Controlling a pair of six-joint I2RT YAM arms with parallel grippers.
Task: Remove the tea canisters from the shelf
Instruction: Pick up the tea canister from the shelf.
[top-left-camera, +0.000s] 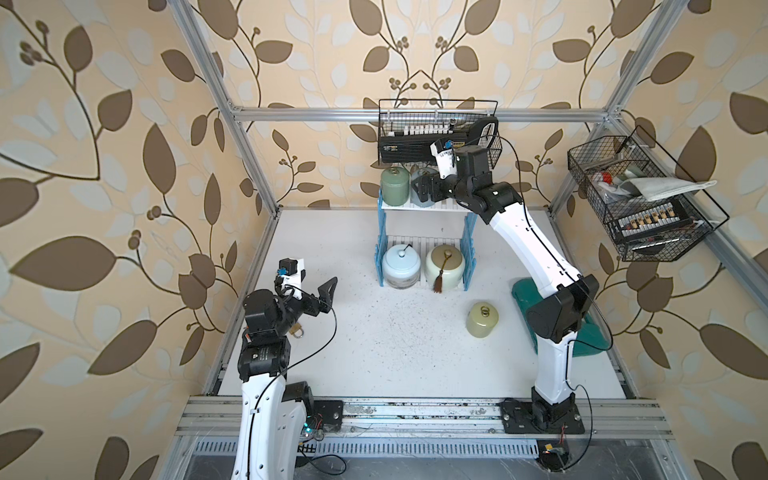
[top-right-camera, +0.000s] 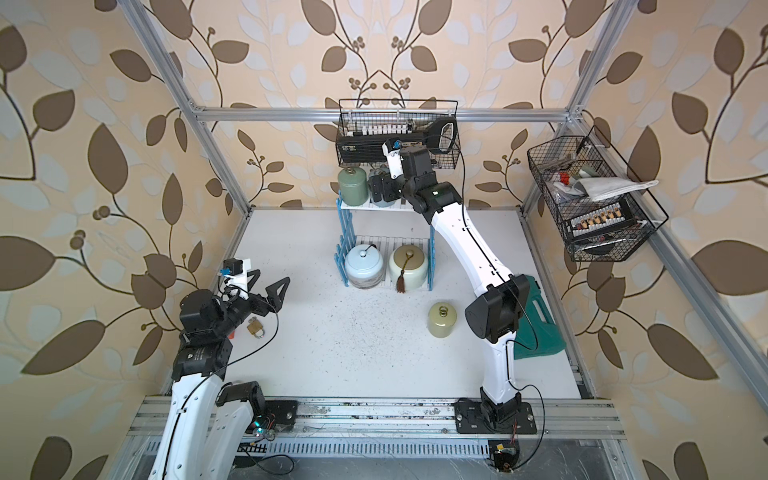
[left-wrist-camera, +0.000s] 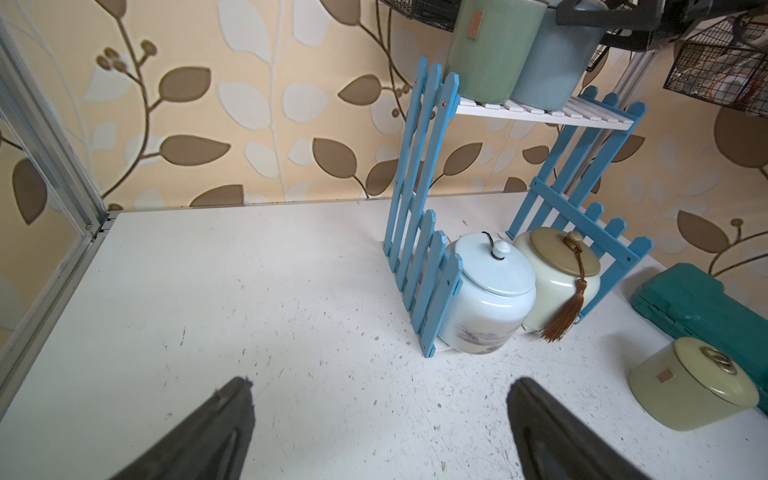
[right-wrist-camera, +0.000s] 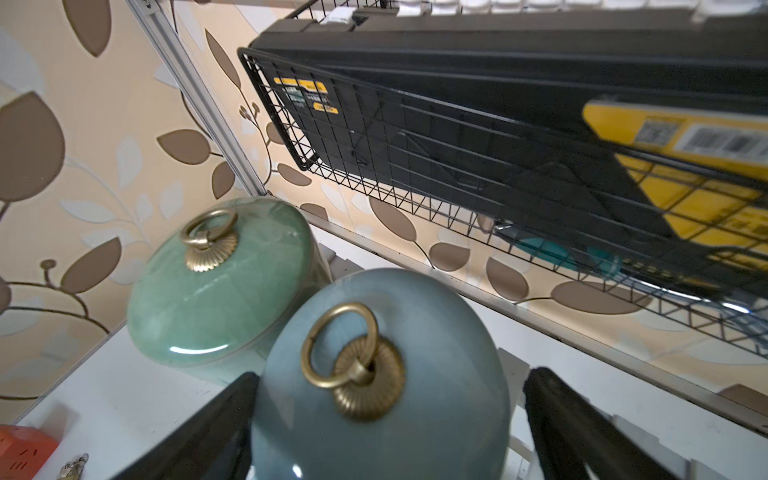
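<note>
Tea canisters: four of the five are on the shelf (top-left-camera: 381, 253), one is off it. On the top board the sage green canister (top-left-camera: 395, 185) and the grey-blue canister (right-wrist-camera: 419, 316) stand side by side. Both are upright, long axis vertical, brass ring lids facing up. On the bottom board sit the pale blue jar (top-left-camera: 401, 264) and the cream jar (top-left-camera: 446, 264), also upright with knobs on top, the brown tassel (top-left-camera: 438, 284) hanging down the cream one's front. The pale yellow-green canister (top-left-camera: 482, 319) stands upright on the table (top-left-camera: 353, 340) near the shelf's front, ring on top.

The right gripper (right-wrist-camera: 392, 374) is up at the top board, jaws spread wide with a finger on either side of the grey-blue canister. There's a visible gap on one side, so it isn't clamped. The left gripper (left-wrist-camera: 381, 380) hangs over bare table well apart from the shelf, jaws wide, holding nothing.
</note>
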